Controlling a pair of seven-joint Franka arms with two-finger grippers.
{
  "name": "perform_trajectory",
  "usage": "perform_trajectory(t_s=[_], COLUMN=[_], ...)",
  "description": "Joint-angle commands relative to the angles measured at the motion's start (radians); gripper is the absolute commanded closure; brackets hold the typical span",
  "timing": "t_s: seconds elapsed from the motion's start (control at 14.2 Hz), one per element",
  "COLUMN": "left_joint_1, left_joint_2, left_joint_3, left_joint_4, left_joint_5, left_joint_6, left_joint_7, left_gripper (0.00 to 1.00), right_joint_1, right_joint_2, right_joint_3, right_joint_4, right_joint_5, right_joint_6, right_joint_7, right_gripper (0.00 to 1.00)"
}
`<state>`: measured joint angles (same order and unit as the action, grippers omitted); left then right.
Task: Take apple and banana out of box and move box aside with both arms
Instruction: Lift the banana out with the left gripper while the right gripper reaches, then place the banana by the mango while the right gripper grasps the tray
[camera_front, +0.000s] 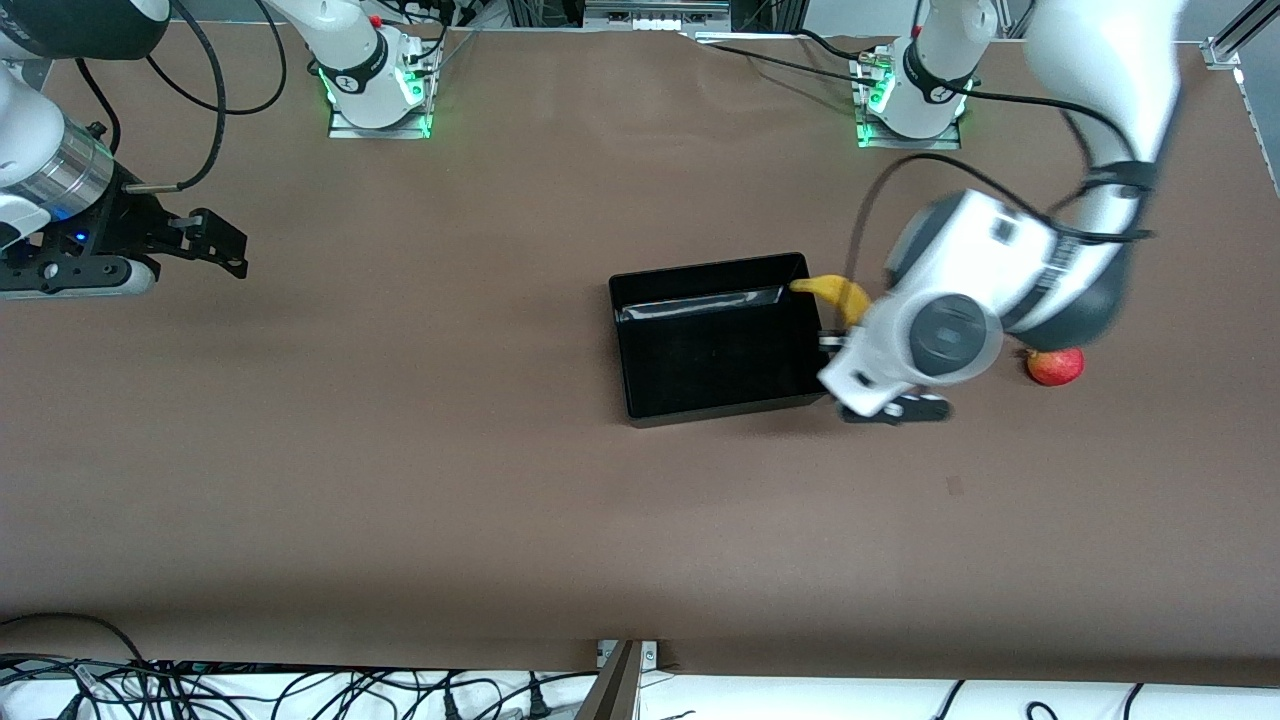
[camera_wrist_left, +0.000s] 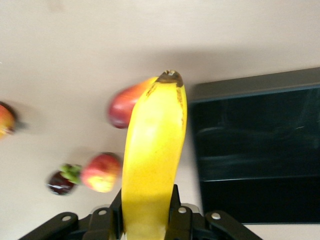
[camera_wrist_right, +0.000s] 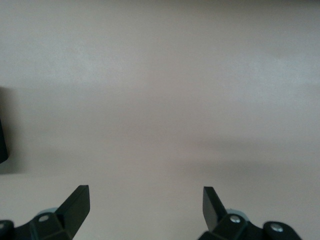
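My left gripper (camera_front: 838, 342) is shut on the long yellow banana (camera_front: 836, 293) and holds it over the rim of the black box (camera_front: 640, 400) at the left arm's end. In the left wrist view the banana (camera_wrist_left: 152, 155) sticks out from between the fingers (camera_wrist_left: 173, 200), with the box (camera_wrist_left: 250, 90) beside it. A red apple with yellow patches (camera_front: 1055, 366) lies on the table toward the left arm's end. My right gripper (camera_front: 222, 250) is open and empty, waiting over bare table at the right arm's end; its fingertips (camera_wrist_right: 80, 200) stand wide apart.
The left wrist view shows more fruits on the table: a red one (camera_wrist_left: 120, 107) past the banana tip, a red-yellow apple (camera_wrist_left: 101, 172), a dark fruit with green leaves (camera_wrist_left: 62, 181) and one at the picture's edge (camera_wrist_left: 4, 120). The box holds nothing.
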<state>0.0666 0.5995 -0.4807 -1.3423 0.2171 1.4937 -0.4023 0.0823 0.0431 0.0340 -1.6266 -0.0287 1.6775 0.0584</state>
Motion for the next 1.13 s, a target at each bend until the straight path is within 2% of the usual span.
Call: perform_trajectory(t_s=[0.0, 0.21, 0.42, 0.49, 0.56, 0.63, 0.7, 0.77, 0.84, 1.06], left_joint_1=[0.143, 0.24, 0.309, 0.318, 0.343, 0.364, 0.366, 0.366, 0.364, 0.361], left_joint_2=[0.006, 0.068, 0.066, 0.062, 0.065, 0.069, 0.071, 0.071, 0.071, 0.022], left_joint_3=[-0.007, -0.006, -0.001, 0.01, 0.017, 0.017, 0.019, 0.017, 0.017, 0.008], left_joint_4=[-0.023, -0.055, -0.263, -0.335, -0.377, -0.408, -0.422, -0.423, -0.423, -0.408], left_joint_5=[0.049, 0.123, 0.142, 0.183, 0.221, 0.234, 0.234, 0.234, 0.234, 0.232], left_joint_6=[-0.009, 0.083, 0.335, 0.427, 0.504, 0.563, 0.588, 0.588, 0.588, 0.539], left_joint_7=[0.289, 0.552, 0.606, 0.605, 0.603, 0.605, 0.603, 0.596, 0.593, 0.591], left_gripper=[0.89, 0.89, 0.89, 0.89, 0.88, 0.87, 0.76, 0.43, 0.0, 0.0], right_joint_1=[0.01, 0.086, 0.178, 0.23, 0.285, 0.334, 0.384, 0.437, 0.467, 0.54], right_joint_2=[-0.002, 0.07, 0.164, 0.179, 0.211, 0.234, 0.265, 0.296, 0.329, 0.435], right_joint_3=[0.006, 0.004, 0.006, 0.006, 0.004, 0.004, 0.004, 0.004, 0.003, 0.004], right_joint_4=[0.013, 0.013, 0.013, 0.014, 0.014, 0.008, 0.013, 0.014, 0.014, 0.031], right_joint_5=[0.013, 0.013, 0.013, 0.036, 0.1, 0.114, 0.115, 0.121, 0.125, 0.127], right_joint_6=[-0.015, -0.05, -0.09, -0.076, -0.035, 0.032, 0.081, 0.137, 0.199, 0.358], right_joint_7=[-0.009, -0.025, -0.02, 0.001, 0.042, 0.111, 0.153, 0.171, 0.197, 0.265], right_gripper=[0.0, 0.0, 0.0, 0.0, 0.0, 0.0, 0.0, 0.0, 0.0, 0.0])
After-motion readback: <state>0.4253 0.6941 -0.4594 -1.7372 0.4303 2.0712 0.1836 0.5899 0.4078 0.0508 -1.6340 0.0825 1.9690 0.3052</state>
